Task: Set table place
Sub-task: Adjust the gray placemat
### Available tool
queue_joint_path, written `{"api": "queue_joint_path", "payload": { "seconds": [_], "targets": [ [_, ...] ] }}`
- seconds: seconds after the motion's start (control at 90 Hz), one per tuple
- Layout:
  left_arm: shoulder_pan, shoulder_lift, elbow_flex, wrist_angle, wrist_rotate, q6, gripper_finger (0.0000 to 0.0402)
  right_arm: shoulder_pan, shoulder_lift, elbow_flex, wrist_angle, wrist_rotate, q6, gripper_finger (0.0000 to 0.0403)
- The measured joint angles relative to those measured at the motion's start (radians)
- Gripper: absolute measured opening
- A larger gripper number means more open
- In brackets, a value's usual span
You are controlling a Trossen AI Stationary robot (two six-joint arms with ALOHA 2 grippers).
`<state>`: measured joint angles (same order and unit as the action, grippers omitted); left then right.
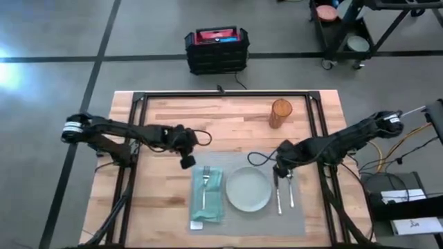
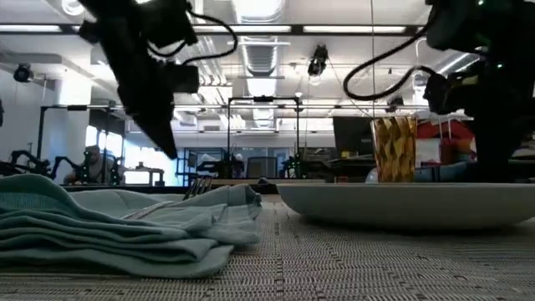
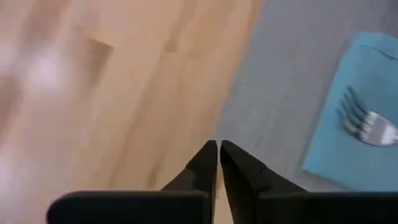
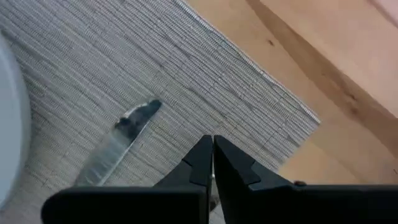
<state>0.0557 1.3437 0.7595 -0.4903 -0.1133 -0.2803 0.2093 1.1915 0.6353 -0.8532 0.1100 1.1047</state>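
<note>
The place lies at the lower centre of the high view, on the near half of the bench point(image 1: 166, 200). The left gripper point(image 1: 187, 163) hangs just off the upper left corner of the grey placemat point(image 1: 242, 218), over bare wood; in its wrist view the two dark fingers point(image 3: 205, 163) are pressed tip to tip with nothing between them. The right gripper point(image 1: 279, 171) sits over the upper right part of the mat, right at the top ends of the cutlery; its fingers point(image 4: 202, 160) are likewise closed together and empty, with a knife tip point(image 4: 138, 116) lying flat on the weave just beside them.

Outward from there, the knife point(image 1: 279, 196) and the spoon point(image 1: 291, 193) lie side by side, right of the pale round plate point(image 1: 248, 189) at the middle of the mat. Left of the plate a teal napkin point(image 1: 208, 199) lies lengthwise with a silver fork point(image 1: 205, 185) on top, tines toward the upper edge of the frame. The amber glass point(image 1: 280, 113) stands upright on bare wood in the upper right of the bench, well apart from the mat. Whether the right gripper touches the cutlery is hard to tell from above. A black crate point(image 1: 217, 50) with something red on top sits on the grey floor beyond the bench.
</note>
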Motion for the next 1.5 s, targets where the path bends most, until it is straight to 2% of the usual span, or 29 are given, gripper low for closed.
{"api": "queue_joint_path", "payload": {
  "seconds": [0.067, 0.189, 0.356, 0.567, 0.767, 1.0, 1.233, 1.367, 1.5],
  "targets": [
    [0.007, 0.024, -0.025, 0.043, 0.038, 0.001, 0.0002, -0.022, -0.023, 0.001, 0.001, -0.035, -0.023, 0.0],
    [0.006, 0.073, -0.036, 0.089, 0.05, -0.002, 0.0001, -0.056, -0.054, -0.003, -0.009, -0.088, -0.028, 0.0],
    [0.006, 0.179, -0.043, 0.146, 0.079, 0.017, 0.0001, -0.087, -0.071, -0.022, -0.066, -0.084, -0.028, 0.0],
    [0.006, 0.269, -0.011, 0.156, 0.066, 0.055, 0.0001, -0.118, -0.055, -0.124, 0.038, -0.092, 0.0, 0.0],
    [0.005, 0.234, -0.015, 0.109, 0.018, 0.058, 0.0, -0.118, -0.049, -0.196, 0.143, -0.083, 0.029, 0.0],
    [0.006, 0.192, -0.073, 0.065, -0.059, 0.043, 0.0, -0.129, -0.031, -0.2, 0.263, -0.058, 0.009, 0.0],
    [0.008, 0.166, -0.129, 0.058, -0.073, 0.005, 0.0, -0.192, 0.042, -0.189, 0.331, -0.031, -0.077, 0.0],
    [0.008, 0.152, -0.145, 0.044, -0.105, -0.017, 0.0, -0.233, 0.049, -0.163, 0.333, 0.046, -0.13, 0.0],
    [0.014, 0.13, -0.149, 0.016, -0.131, -0.002, 0.0, -0.288, 0.051, -0.151, 0.337, 0.05, -0.18, 0.0]
  ]
}}
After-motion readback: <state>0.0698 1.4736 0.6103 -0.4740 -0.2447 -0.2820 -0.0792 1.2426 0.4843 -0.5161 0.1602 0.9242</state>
